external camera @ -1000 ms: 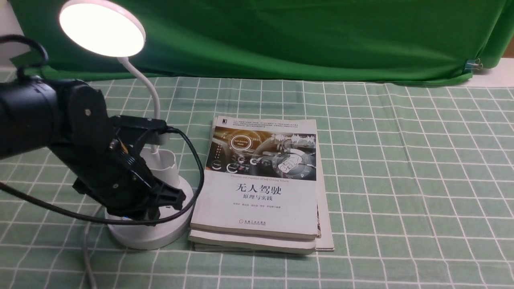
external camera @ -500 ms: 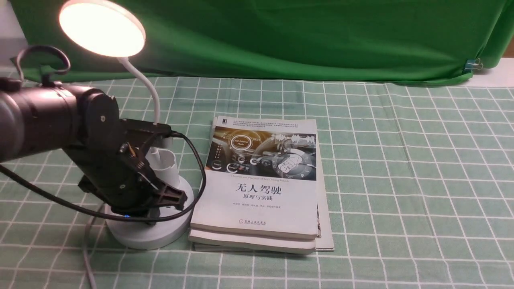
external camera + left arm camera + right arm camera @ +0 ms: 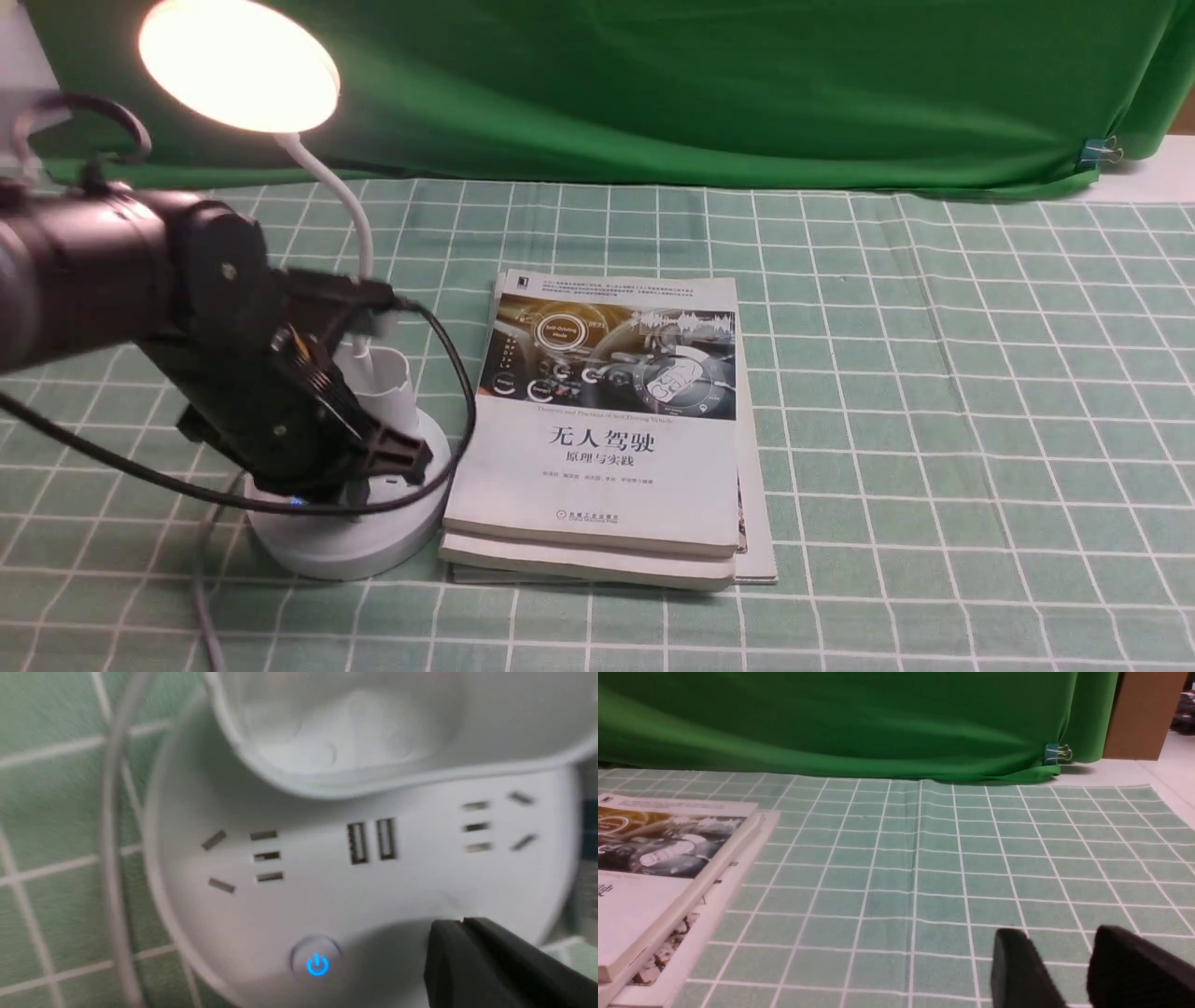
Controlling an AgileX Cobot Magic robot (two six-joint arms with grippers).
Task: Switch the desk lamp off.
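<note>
1. Your desk lamp (image 3: 362, 219) is standing on the robot's left side of the checked tablecloth (image 3: 887, 420), and its disc head (image 3: 238, 65) is glowing, so the switching off is remaining undone.
2. You are already having the left gripper (image 3: 460, 921) down over the round base (image 3: 299, 896); its jaws are pressing together, gripping nothing visible. Contact with a button is staying hidden from you.
3. The power button (image 3: 317, 964) is showing a blue symbol beside those fingertips. The second button is not showing, possibly lying beneath them; you are probably needing a press there, then a retreat once the light is out.
4. The right gripper (image 3: 1057, 931) is waiting over the tablecloth, jaws parted and holding nothing.
5. Watch what is crowding you: the cup holder (image 3: 387, 397) is rising behind the buttons, the arm's black cable (image 3: 456, 364) is looping across the base in the front view, and the stacked books (image 3: 597, 481) are lying just beside it.
</note>
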